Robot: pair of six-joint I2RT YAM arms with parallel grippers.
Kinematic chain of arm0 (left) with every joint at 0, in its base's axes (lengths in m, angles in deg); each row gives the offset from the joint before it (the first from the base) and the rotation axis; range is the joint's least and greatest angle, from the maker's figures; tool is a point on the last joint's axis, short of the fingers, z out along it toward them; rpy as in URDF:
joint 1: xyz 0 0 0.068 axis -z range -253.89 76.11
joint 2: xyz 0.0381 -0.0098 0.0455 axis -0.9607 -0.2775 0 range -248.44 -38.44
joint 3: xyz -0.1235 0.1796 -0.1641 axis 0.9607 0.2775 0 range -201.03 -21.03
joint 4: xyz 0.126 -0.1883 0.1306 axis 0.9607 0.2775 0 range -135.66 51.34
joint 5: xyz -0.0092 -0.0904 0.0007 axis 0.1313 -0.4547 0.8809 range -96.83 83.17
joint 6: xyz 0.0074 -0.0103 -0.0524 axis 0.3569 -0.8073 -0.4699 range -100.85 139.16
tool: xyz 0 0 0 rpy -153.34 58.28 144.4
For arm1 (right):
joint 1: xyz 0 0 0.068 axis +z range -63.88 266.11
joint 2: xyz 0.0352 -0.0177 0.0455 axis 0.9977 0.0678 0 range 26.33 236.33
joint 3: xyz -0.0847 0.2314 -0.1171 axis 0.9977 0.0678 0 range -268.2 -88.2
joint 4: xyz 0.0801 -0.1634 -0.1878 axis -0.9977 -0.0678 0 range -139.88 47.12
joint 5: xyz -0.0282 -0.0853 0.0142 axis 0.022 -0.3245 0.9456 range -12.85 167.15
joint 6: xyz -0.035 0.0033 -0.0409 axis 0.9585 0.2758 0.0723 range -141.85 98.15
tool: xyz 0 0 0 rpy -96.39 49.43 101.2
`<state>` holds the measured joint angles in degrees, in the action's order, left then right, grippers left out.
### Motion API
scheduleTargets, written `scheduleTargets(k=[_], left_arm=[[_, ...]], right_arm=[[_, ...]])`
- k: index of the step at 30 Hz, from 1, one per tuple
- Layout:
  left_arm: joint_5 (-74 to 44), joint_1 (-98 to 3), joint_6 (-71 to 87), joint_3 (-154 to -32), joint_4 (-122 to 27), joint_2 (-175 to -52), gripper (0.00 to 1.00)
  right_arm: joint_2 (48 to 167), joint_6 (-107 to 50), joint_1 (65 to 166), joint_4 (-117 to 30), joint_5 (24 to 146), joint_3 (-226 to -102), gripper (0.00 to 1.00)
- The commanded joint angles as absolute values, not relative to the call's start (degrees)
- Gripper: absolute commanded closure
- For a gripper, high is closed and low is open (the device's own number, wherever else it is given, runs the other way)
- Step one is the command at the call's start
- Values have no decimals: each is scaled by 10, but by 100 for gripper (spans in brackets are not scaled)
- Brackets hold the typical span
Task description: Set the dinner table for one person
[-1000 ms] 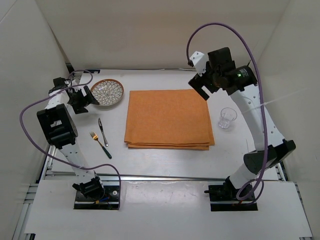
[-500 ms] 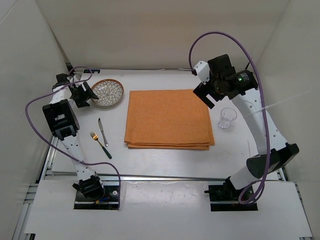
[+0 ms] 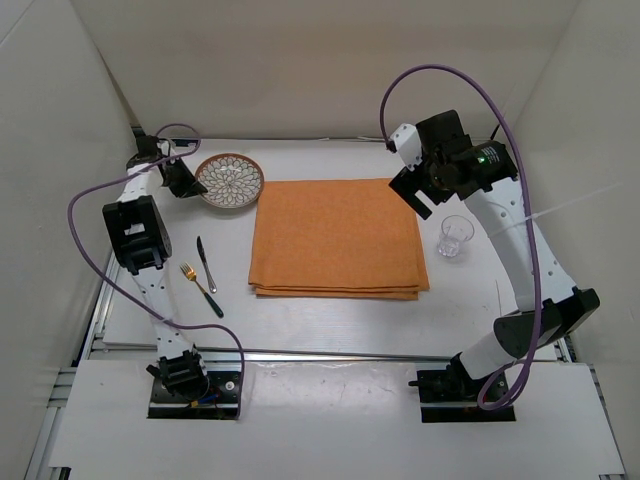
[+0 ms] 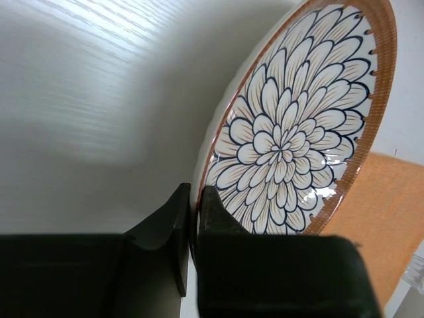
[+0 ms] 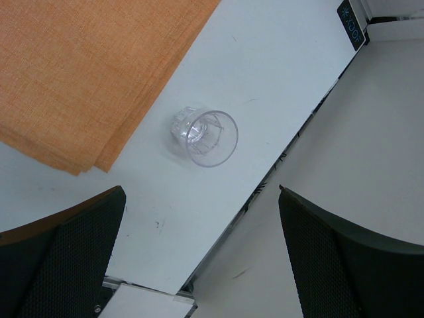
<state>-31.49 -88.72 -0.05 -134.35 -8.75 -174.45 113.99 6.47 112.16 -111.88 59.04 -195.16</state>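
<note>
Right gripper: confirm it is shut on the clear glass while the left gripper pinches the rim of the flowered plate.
Not quite. The right gripper is not shut on the clear glass. The right wrist view shows its jaws spread wide, with the glass standing free on the table below them. The rest is right: the left gripper pinches the rim of the flowered plate.

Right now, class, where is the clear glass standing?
In the top view, the clear glass stands upright on the right side of the dinner table, just beside the right edge of the orange placemat, not touching it.
</note>
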Motion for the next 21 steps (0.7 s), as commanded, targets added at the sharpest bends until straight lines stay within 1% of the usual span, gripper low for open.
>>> scheduleTargets(k=[1,3,8,10,11,12,14,21], left_arm=[[-190,-873,16,-1320,-65,-1747,89],[-190,-879,1,-1302,-65,-1721,89],[-280,-921,-18,-1297,-71,-1669,89],[-314,-942,-31,-1318,-77,-1655,89],[-362,-948,-31,-1326,-83,-1646,89],[-378,-953,-36,-1331,-83,-1639,89],[-427,-953,-41,-1349,-89,-1618,89],[-493,-942,-80,-1350,-109,-1543,89]], right_arm=[[1121,56,1125,-1118,581,-1948,0],[1121,56,1120,-1118,581,-1948,0],[1116,50,1100,-1113,598,-1930,0],[1116,50,1095,-1113,604,-1930,0],[1116,50,1095,-1113,604,-1924,0],[1116,50,1095,-1113,604,-1924,0],[1116,50,1089,-1107,604,-1912,0],[1116,50,1078,-1101,609,-1901,0]])
